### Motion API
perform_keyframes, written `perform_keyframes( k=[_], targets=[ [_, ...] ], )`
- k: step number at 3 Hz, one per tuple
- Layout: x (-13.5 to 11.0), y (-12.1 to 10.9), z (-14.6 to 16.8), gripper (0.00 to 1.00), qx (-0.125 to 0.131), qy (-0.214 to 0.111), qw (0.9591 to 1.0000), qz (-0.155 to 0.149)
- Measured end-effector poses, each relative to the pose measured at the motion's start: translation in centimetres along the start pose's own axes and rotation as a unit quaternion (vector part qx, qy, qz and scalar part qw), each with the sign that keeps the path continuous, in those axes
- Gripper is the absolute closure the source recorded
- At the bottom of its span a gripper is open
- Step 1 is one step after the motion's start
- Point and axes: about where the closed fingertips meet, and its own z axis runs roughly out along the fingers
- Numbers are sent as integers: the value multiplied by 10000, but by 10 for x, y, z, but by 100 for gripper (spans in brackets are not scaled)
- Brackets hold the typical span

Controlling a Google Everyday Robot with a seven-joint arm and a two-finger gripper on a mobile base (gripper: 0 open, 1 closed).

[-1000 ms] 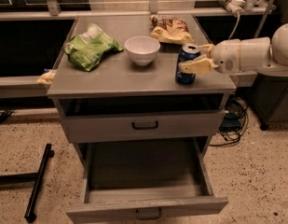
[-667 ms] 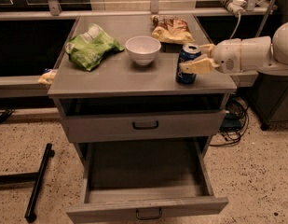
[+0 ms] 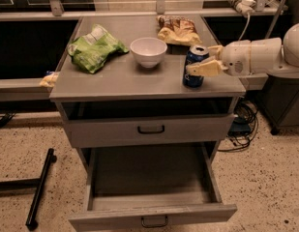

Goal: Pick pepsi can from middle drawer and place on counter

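The pepsi can (image 3: 192,57), dark blue with a silver top, stands upright on the counter (image 3: 125,76) near its right front corner. My gripper (image 3: 199,59) reaches in from the right on a white arm (image 3: 255,56), and its pale fingers (image 3: 203,68) sit open around the can, one across the front and one behind. The middle drawer (image 3: 115,217) is pulled wide open below, and its inside shows nothing in it.
A white bowl (image 3: 148,51) stands mid-counter, a green snack bag (image 3: 93,48) at the left and a yellow-brown bag (image 3: 177,30) at the back. The upper handled front (image 3: 150,129) is shut. A black stand leg (image 3: 40,187) lies on the floor at the left, and cables (image 3: 241,124) at the right.
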Motion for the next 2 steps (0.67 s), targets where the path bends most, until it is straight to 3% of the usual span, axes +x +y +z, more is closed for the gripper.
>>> perform_keyframes(
  k=[1,2],
  targets=[
    [0,0,0,3,0,0,10000,0],
    [0,0,0,0,0,0,10000,0]
  ],
)
